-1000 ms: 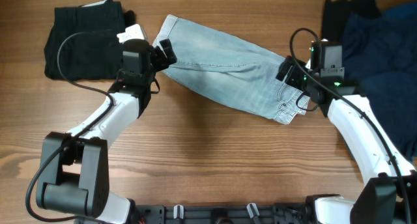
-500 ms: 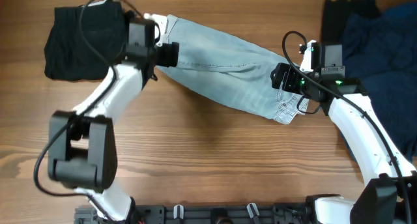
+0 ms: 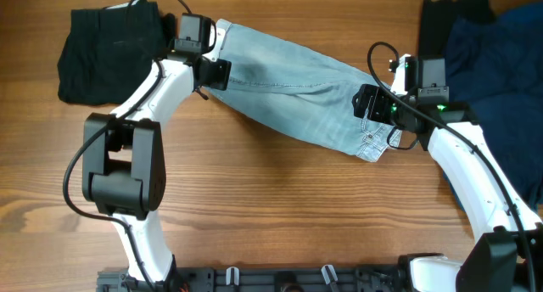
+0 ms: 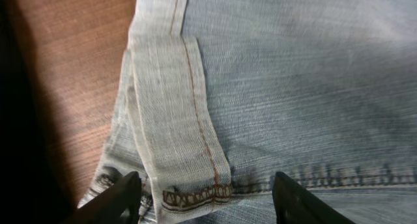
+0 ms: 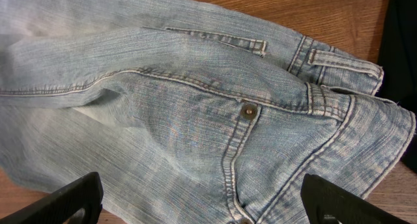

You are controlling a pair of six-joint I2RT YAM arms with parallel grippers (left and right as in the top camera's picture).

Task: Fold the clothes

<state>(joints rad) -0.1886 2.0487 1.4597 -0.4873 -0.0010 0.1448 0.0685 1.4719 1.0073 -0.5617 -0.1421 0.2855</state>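
Observation:
The clothes are light-blue denim shorts lying flat and slanted across the table, from far left down to the right. My left gripper is at their far-left end. In the left wrist view its jaws are apart, straddling a folded hem of the denim, and both fingertips are just above the cloth. My right gripper hovers over the waistband end. It stands wide open above the pocket seams and a rivet of the denim.
A folded black garment lies at the far left, right beside the left arm. A heap of dark blue and black clothes fills the far right corner. Bare wooden table stretches in front of the shorts.
My left arm came down lower over the far-left hem of the shorts, and its jaws narrowed around the hem. The right gripper shifted slightly left over the waistband.

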